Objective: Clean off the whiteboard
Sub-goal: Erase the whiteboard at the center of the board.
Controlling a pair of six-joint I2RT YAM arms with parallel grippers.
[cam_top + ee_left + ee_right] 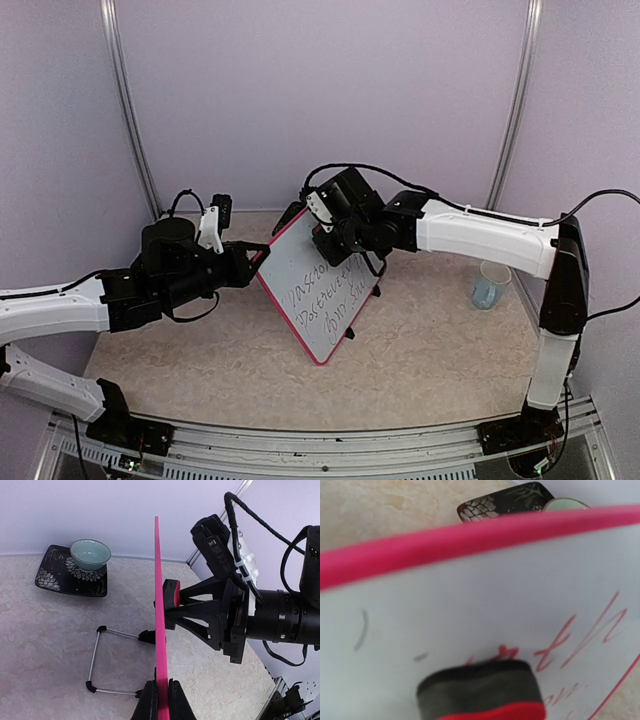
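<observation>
The whiteboard [322,290], white with a pink-red frame, stands tilted on the table with handwriting on its lower half. My left gripper [258,258] is shut on its left edge; in the left wrist view the fingers [150,702] pinch the pink frame [158,595] seen edge-on. My right gripper [330,243] is shut on a red eraser [172,600] with a black felt pad and presses it against the board's face. In the right wrist view the eraser [480,690] sits on the white surface [470,600], just over red writing [580,635]. Faint grey marks remain at the left.
The board's wire stand [95,660] with black feet rests on the table behind it. A black patterned plate [60,577] holding a pale green bowl [90,554] lies further back. A clear plastic cup [488,285] stands at the right by the wall.
</observation>
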